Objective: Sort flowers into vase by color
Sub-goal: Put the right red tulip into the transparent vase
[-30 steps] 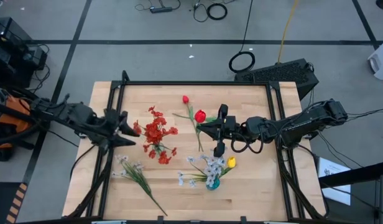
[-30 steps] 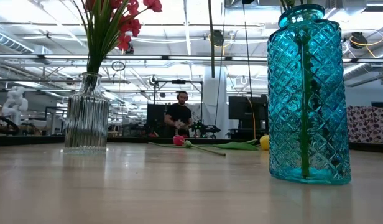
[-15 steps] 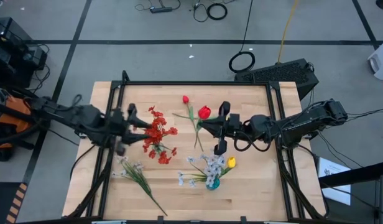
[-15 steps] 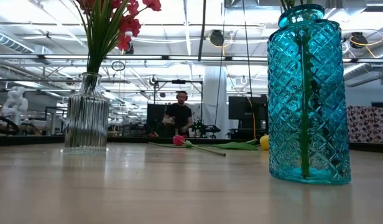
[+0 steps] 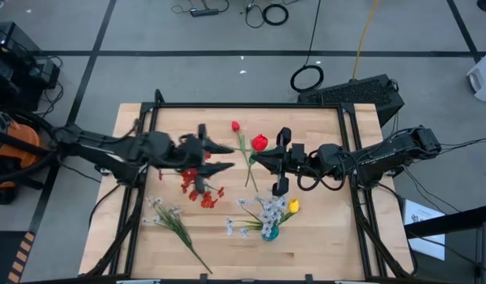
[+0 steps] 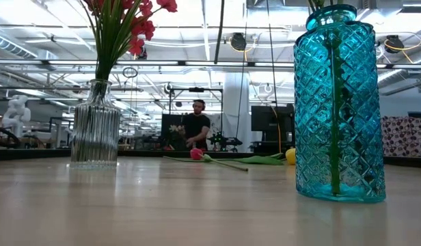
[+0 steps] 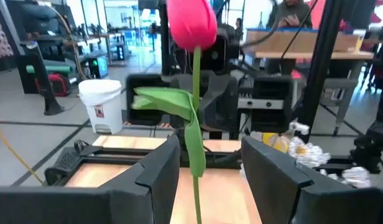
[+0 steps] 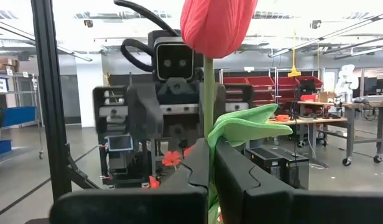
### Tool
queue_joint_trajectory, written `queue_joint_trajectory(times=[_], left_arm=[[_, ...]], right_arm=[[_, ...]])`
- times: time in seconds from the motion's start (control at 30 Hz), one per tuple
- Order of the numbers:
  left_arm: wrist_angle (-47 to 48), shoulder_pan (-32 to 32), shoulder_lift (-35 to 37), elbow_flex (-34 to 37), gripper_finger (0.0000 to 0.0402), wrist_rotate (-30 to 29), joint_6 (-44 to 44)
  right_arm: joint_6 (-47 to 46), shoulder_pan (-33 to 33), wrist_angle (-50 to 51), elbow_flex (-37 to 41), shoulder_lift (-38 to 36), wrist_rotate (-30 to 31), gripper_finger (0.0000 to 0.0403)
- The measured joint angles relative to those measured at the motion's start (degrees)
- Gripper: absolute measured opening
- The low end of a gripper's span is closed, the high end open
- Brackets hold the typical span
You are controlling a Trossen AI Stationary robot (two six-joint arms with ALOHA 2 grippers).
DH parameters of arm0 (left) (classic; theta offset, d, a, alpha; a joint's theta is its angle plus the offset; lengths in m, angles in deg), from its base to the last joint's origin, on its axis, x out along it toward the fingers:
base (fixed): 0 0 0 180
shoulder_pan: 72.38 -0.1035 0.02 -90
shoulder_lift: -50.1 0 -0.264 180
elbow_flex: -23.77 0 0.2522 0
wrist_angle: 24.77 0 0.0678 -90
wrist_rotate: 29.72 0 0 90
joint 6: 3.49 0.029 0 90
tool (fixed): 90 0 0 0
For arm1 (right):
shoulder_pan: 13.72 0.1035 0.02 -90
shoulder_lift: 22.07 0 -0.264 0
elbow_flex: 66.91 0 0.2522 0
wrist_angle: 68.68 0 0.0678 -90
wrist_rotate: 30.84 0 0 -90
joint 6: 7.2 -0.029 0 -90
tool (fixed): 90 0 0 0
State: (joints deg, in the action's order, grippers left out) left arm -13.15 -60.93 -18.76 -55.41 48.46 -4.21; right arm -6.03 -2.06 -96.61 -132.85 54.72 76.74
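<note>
My right gripper (image 8: 209, 155) is shut on a red tulip (image 5: 259, 143) and holds it upright above the table's middle. My left gripper (image 5: 231, 157) is open and level, facing the right one. Its fingers (image 7: 155, 168) stand a little short of the tulip's stem (image 7: 196, 93) without touching it. Below the left arm stands a clear vase (image 6: 94, 123) with red sprays (image 5: 200, 181). A blue vase (image 6: 339, 102) near the front holds white blossoms (image 5: 263, 211) and a yellow tulip (image 5: 293, 206). My right gripper pinches the tulip's green stem (image 8: 208, 134) between its two fingers, just below the leaf (image 8: 247, 124). The fingers come level from the table's right side and lie across the stem. The tulip stands upright, bloom (image 8: 216, 25) on top, lifted clear of the table.
Another red tulip (image 5: 241, 142) lies on the table toward the far edge, and a spray of white blossoms (image 5: 176, 225) lies near the front left. A black frame (image 5: 243, 105) rims the table. A person (image 6: 195, 130) is in the room beyond.
My left gripper has swept toward the table's right, over the clear vase, rising a little and rolling, until its open fingers are a little short of the held tulip's stem. My right gripper has stayed in place and tipped up slightly, shifting the bloom a little toward the far edge.
</note>
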Motion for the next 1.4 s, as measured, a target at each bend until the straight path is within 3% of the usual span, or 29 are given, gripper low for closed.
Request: queue_joint_trajectory(times=[0.3,0.73,1.23,1.4], left_arm=[[0.09,-1.78,-7.94,-3.57,0.0177,2.09,-0.32],[-0.56,-3.49,-8.42,-3.68,0.0177,1.27,-4.34],[-2.4,-4.75,-10.35,-3.76,0.0177,5.48,-6.44],[-3.63,-4.74,-10.56,-3.74,0.0152,5.82,-6.41]], right_arm=[[0.14,0.0,0.0,0.0,0.0,0.0,0.0004],[1.54,-0.01,0.35,0.0,0.0,-2.45,0.0004],[3.06,-0.57,0.26,0.0,0.0,-1.44,0.0004],[2.99,-0.57,0.37,0.0,0.0,-1.44,0.0004]])
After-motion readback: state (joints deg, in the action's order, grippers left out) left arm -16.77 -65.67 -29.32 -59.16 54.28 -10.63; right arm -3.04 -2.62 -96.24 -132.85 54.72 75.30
